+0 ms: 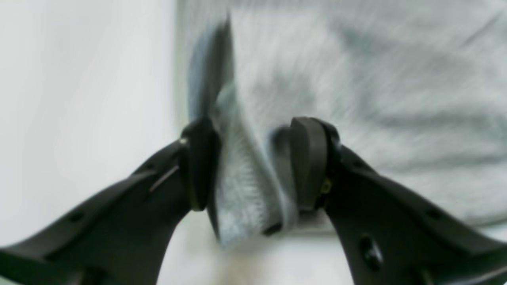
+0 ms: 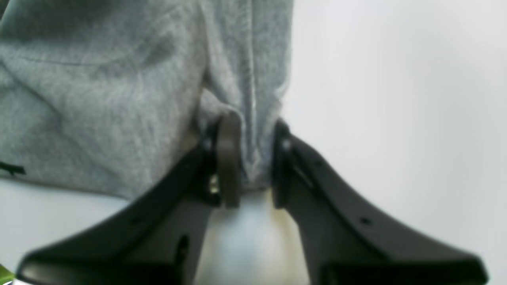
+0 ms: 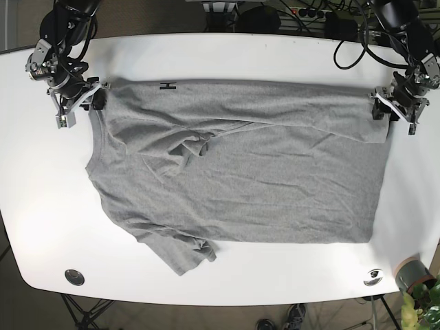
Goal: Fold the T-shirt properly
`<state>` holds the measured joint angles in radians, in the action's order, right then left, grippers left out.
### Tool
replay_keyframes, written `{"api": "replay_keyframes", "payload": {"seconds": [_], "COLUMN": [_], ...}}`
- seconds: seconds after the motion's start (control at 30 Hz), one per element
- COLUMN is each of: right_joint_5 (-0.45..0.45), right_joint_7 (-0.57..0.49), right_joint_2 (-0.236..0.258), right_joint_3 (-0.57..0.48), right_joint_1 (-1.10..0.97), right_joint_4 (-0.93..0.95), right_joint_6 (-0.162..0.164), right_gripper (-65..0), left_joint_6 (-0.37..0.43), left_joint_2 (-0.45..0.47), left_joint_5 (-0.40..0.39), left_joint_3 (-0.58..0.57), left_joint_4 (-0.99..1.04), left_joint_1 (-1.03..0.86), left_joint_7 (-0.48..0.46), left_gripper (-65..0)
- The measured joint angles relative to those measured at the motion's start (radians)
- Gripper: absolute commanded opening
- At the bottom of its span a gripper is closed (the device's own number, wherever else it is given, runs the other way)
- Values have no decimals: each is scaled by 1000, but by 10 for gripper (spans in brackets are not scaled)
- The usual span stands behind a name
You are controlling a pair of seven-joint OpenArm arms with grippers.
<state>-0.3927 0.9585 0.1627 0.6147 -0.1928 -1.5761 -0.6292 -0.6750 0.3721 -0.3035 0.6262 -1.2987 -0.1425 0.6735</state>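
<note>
A grey T-shirt (image 3: pixel 240 172) lies spread on the white table (image 3: pixel 227 58), partly folded along its far edge, with a small black mark near the far left. My left gripper (image 3: pixel 380 103) is at the shirt's far right corner, part open around a pinch of grey cloth (image 1: pixel 245 186). My right gripper (image 3: pixel 95 96) is at the shirt's far left corner, closing on a bunched fold of cloth (image 2: pixel 251 158). One sleeve (image 3: pixel 182 251) sticks out at the near left. The left wrist view is motion-blurred.
Cables and equipment (image 3: pixel 302 14) sit beyond the table's far edge. A round metal fitting (image 3: pixel 73 277) is at the near left corner, another (image 3: pixel 372 276) at the near right. A pot with a plant (image 3: pixel 416 282) stands off the near right corner.
</note>
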Motion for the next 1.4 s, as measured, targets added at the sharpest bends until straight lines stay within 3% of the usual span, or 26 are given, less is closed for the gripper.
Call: {"api": "replay_keyframes", "payload": {"seconds": [0.1, 0.17, 0.2, 0.27, 0.33, 0.53, 0.9, 1.17, 1.23, 1.33, 1.4], "right_joint_5": [-4, -4, -4, -4, -4, -4, 11, 11, 8, 4, 4], "right_joint_7": [5, 5, 5, 6, 6, 6, 47, 40, 40, 39, 40], "right_joint_2": [-2, -2, -2, -2, -2, -2, -13, -31, -32, -32, -33], "right_joint_3": [0, 0, 0, 0, 0, 0, 1, 2, 2, 2, 2], "right_joint_1": [0, 0, 0, 0, 0, -4, -166, -223, -235, -240, -241], "right_joint_4": [1, 1, 0, 0, 0, -2, -183, -210, -211, -212, -216], "right_joint_6": [0, 0, 0, 0, 0, 0, -6, -3, -6, -4, -4], "right_gripper": [-582, -612, -628, -631, -629, -629, -629, -626, -625, -615, -558], "left_joint_6": [-4, -4, -6, -9, -15, -19, -30, -32, -32, -32, -28], "left_joint_2": [3, 3, 3, 3, 3, 2, -35, -39, -34, -34, -33], "left_joint_5": [0, 0, 3, 3, 4, -9, 0, -3, -3, -8, -8], "left_joint_3": [2, 2, 2, 2, 4, 11, 125, 182, 182, 182, 182], "left_joint_4": [26, 35, 35, 35, 35, 28, -95, -129, -133, -135, -136], "left_joint_1": [5, 7, 7, 6, 5, -18, -178, -244, -236, -235, -237], "left_joint_7": [-25, -30, -36, -37, -36, -36, -10, 21, 68, 85, 92], "left_gripper": [-378, -415, -451, -594, -650, -650, -650, -650, -617, -479, -407]}}
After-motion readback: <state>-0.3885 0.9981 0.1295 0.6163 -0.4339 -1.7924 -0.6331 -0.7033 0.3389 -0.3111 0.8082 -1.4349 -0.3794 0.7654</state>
